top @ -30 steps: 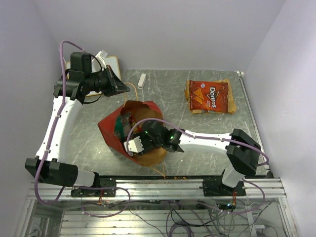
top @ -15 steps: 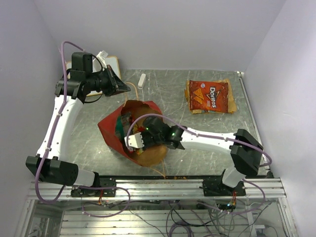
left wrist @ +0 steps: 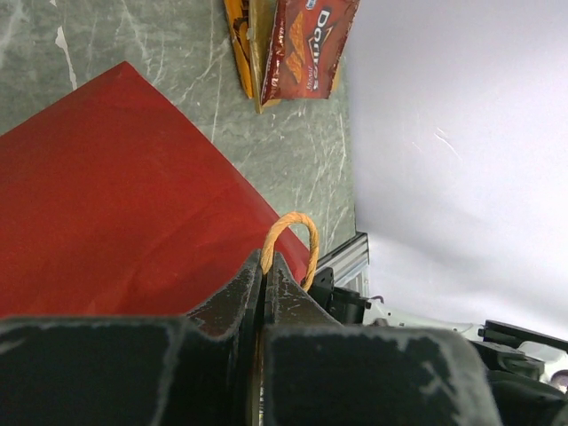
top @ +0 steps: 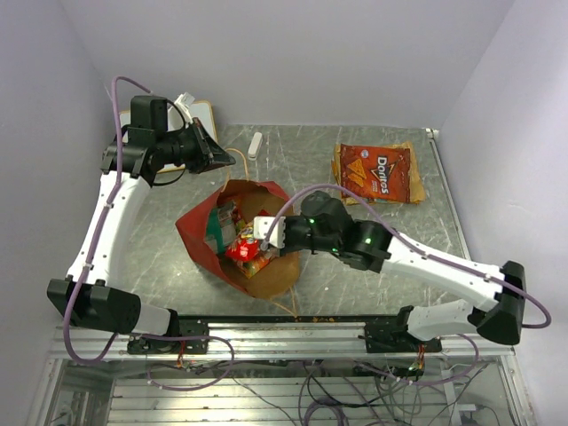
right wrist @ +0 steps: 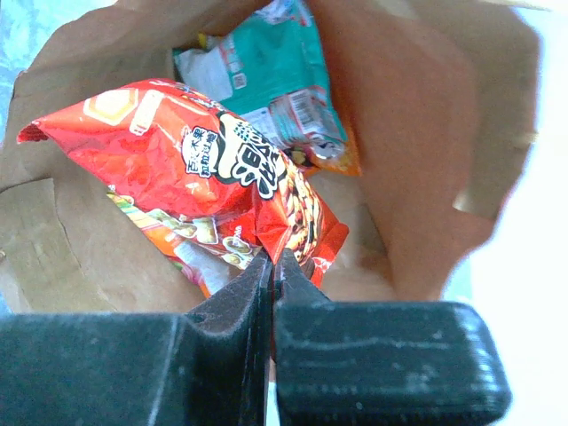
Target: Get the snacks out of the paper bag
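Over bag, right gripper, tilted downward

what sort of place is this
Most likely a robotics lab test cell: a left arm and right arm bolted to an aluminium rail at the edge of a grey table, plain white walls boxing it in, loose cables underneath.

Left arm and right arm: white link shells, black joint housings. Lilac cable looped along each. Green indicator lights on right arm's joints. Left gripper, right gripper: black, blocky, edges scuffed pale.
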Robot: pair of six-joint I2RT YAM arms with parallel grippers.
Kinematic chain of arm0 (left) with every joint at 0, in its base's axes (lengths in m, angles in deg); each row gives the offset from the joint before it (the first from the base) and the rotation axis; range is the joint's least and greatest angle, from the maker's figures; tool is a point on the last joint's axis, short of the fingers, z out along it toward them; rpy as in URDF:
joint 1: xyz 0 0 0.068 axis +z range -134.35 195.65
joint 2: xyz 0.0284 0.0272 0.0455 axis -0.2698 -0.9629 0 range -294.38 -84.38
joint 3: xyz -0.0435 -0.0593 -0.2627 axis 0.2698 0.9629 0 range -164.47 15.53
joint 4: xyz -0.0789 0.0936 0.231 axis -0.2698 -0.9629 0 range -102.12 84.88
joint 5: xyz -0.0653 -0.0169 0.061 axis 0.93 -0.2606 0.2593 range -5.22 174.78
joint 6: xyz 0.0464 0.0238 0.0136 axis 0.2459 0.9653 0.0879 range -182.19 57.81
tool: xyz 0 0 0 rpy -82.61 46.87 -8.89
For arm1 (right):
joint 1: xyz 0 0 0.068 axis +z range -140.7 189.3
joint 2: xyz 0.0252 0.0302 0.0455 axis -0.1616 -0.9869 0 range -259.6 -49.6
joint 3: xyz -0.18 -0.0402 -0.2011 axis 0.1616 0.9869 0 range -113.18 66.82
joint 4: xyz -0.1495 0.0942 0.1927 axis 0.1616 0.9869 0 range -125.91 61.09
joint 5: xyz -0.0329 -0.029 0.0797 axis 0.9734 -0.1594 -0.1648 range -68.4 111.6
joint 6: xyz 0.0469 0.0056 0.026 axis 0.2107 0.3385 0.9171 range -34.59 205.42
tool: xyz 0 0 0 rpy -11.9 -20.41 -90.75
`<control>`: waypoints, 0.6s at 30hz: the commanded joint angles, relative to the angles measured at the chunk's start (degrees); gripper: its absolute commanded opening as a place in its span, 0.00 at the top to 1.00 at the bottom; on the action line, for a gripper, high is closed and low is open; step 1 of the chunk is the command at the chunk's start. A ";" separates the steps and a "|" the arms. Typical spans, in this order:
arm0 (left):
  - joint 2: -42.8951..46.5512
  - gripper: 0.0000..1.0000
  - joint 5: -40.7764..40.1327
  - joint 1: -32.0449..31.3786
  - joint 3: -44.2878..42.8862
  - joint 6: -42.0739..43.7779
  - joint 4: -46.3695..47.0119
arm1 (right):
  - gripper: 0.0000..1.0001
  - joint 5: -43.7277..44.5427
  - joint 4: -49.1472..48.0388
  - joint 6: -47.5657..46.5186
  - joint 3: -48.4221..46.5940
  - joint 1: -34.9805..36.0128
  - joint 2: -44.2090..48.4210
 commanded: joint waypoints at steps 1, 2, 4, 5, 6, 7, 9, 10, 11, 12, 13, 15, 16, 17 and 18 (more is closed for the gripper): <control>-0.64 0.93 1.08 0.36 -1.40 0.69 2.15 | 1.00 3.40 3.22 3.48 -3.37 -0.26 5.80; -0.72 0.93 1.10 0.36 -1.38 0.60 2.35 | 1.00 3.99 3.16 3.68 -3.80 -0.21 7.20; -1.07 0.93 1.17 0.36 -1.46 0.58 2.50 | 1.00 5.22 3.09 3.85 -5.21 -0.32 10.08; -1.27 0.93 1.31 0.36 -1.46 0.51 2.79 | 1.00 6.09 2.79 3.85 -6.02 -0.50 11.23; -1.49 0.93 1.34 0.36 -1.42 0.55 2.88 | 1.00 6.74 2.26 3.80 -6.75 -0.71 12.21; -1.73 0.93 1.28 0.36 -1.53 0.51 3.11 | 1.00 8.08 1.68 3.70 -7.35 -1.04 13.16; -2.28 0.93 1.20 0.36 -1.80 0.68 3.21 | 1.00 10.72 -0.04 2.78 -8.16 -2.12 14.55; -2.54 0.93 1.23 0.36 -1.78 0.64 3.35 | 1.00 12.39 -0.86 2.56 -8.78 -2.80 14.99; -2.68 0.93 1.46 0.36 -1.55 0.53 3.65 | 1.00 14.03 -1.39 2.52 -9.50 -3.74 15.17; -2.79 0.93 1.73 0.36 -1.22 0.41 3.96 | 1.00 16.10 -1.97 3.25 -10.20 -4.81 15.15; -2.88 0.93 1.92 0.36 -0.94 0.35 4.11 | 1.00 18.13 -2.88 4.40 -10.82 -6.61 15.05; -2.82 0.93 1.93 0.36 -0.81 0.66 3.86 | 1.00 20.65 -4.57 7.65 -11.73 -11.77 14.32; -2.66 0.93 1.64 0.36 -0.80 0.94 3.47 | 1.00 20.98 -5.21 9.34 -11.96 -14.74 13.98; -2.45 0.93 1.37 0.36 -0.65 1.06 3.39 | 1.00 21.53 -5.90 10.99 -12.08 -17.09 13.45; -2.30 0.93 1.29 0.36 -0.47 1.11 3.46 | 1.00 22.80 -6.59 12.74 -12.11 -19.22 12.69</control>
